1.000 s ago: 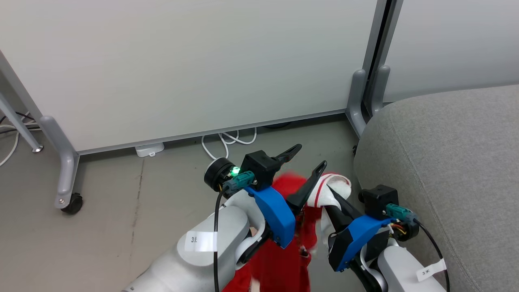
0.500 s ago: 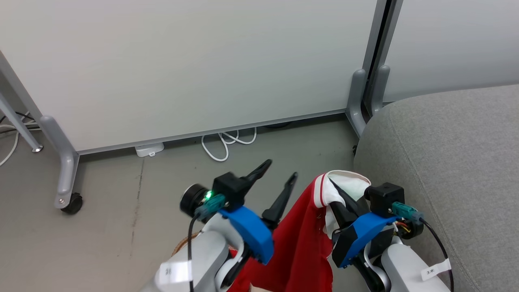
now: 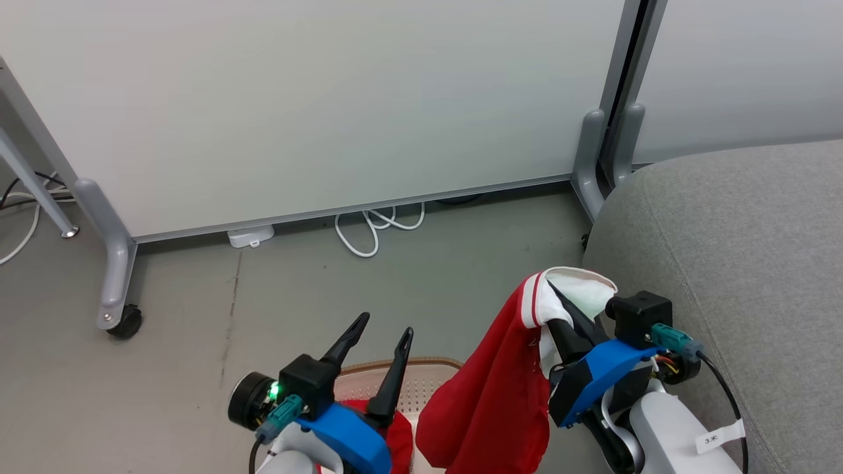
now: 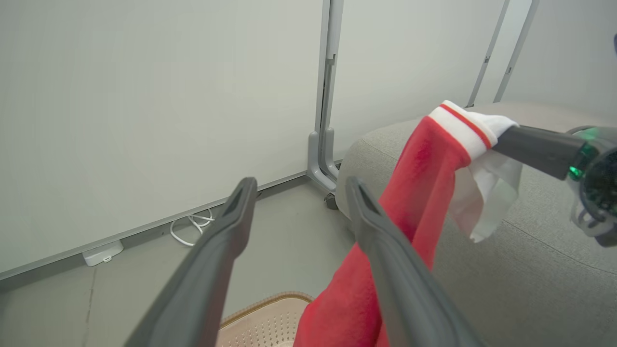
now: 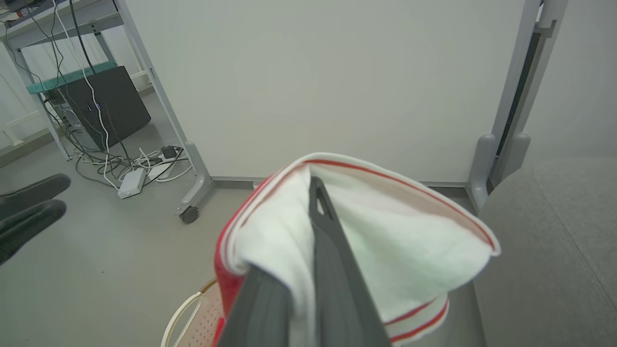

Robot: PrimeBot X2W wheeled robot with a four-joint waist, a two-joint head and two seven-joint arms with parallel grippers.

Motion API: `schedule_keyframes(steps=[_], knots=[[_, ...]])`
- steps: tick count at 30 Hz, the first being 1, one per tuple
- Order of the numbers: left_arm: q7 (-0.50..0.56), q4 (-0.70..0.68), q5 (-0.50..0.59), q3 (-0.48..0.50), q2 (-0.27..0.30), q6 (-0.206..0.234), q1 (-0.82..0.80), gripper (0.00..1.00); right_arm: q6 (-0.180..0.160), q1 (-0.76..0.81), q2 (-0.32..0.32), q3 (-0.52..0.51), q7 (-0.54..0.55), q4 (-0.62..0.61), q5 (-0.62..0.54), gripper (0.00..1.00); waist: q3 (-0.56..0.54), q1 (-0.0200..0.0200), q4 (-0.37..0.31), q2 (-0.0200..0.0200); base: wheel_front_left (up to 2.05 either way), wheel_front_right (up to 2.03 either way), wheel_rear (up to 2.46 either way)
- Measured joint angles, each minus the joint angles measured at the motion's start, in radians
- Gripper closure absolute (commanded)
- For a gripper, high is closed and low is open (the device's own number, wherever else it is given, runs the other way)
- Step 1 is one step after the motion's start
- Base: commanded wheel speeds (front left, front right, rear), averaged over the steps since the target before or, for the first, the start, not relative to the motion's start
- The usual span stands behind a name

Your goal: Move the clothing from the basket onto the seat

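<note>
Since the seat [image 3: 737,250] lies just to the right of my right gripper [image 3: 560,319], with its rounded grey edge close beside that wrist, I judge the next move to be a short carry rightward and up over the cushion, and the right arm is plainly the nearer one for it. That gripper is clamped shut on the white, red-striped hem of one piece of the clothing [image 3: 494,395]. In the right wrist view the white panel [image 5: 385,241] folds around one dark finger like a hood. The garment hangs from that pinch with its long axis slanting down and to the left, bright red and limp, bunched into soft folds. Its lower end drops out of the head view beside the basket [image 3: 421,362], so I cannot tell whether it has cleared the brown rim. I would want height before swinging, or the tail may drag across the rim or catch the seat's side. My left gripper [image 3: 386,326] stands wide open and empty above the basket, fingers pointing away from me, well apart from the seat. Just below it a second red garment [image 3: 398,434] lies in the basket, only a small crumpled patch showing.
</note>
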Motion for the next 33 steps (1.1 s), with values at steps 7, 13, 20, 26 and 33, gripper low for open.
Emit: schedule_keyframes(steps=[7, 13, 20, 26, 33], knots=[[0.000, -0.022, 0.066, 0.076, -0.015, -0.041, 0.046, 0.00, 0.000, 0.011, 0.000, -0.009, 0.006, -0.018, -0.001, 1.00, 0.004, 0.0000, 0.004, 0.0000, 0.00, 0.00, 0.00], [0.000, -0.017, 0.100, 0.110, -0.031, -0.063, 0.063, 0.00, 0.000, 0.019, 0.000, -0.011, 0.010, -0.026, -0.001, 1.00, 0.009, 0.0000, -0.007, 0.0000, 0.00, 0.00, 0.00], [0.000, -0.007, 0.128, 0.138, -0.047, -0.076, 0.066, 0.00, 0.000, 0.019, 0.000, -0.013, 0.014, -0.031, 0.002, 1.00, 0.018, 0.0000, -0.048, 0.0000, 0.00, 0.00, 0.00], [0.000, -0.003, 0.137, 0.149, -0.057, -0.076, 0.066, 0.00, 0.000, 0.017, 0.000, -0.015, 0.015, -0.034, 0.000, 1.00, 0.029, 0.0000, -0.111, 0.0000, 0.00, 0.00, 0.00], [0.000, -0.002, 0.145, 0.157, -0.062, -0.078, 0.064, 0.00, 0.000, 0.010, 0.000, -0.018, 0.015, -0.038, 0.000, 1.00, 0.048, 0.0000, -0.206, 0.0000, 0.00, 0.00, 0.00]])
